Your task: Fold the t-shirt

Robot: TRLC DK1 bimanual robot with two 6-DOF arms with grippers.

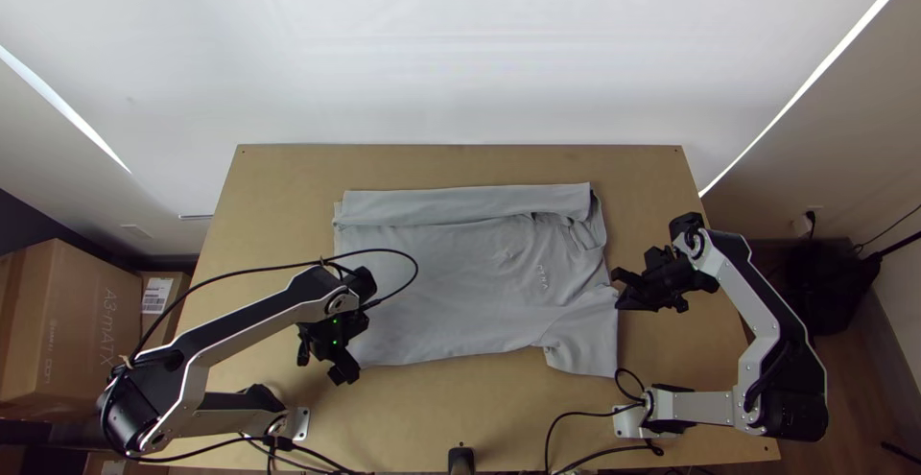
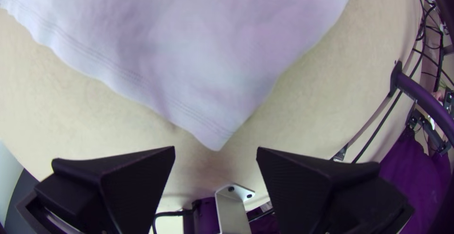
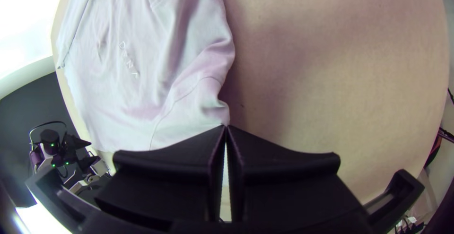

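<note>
Sleeve sits pinched in my right gripper, presumably for folding inward; my left gripper hangs spread near the hem corner.

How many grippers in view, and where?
2. Left gripper: beside a hem corner of the t-shirt, jaws open. Right gripper: at the opposite side, jaws shut on the cloth edge by the sleeve.

The grey t-shirt lies spread, far side folded.
</note>
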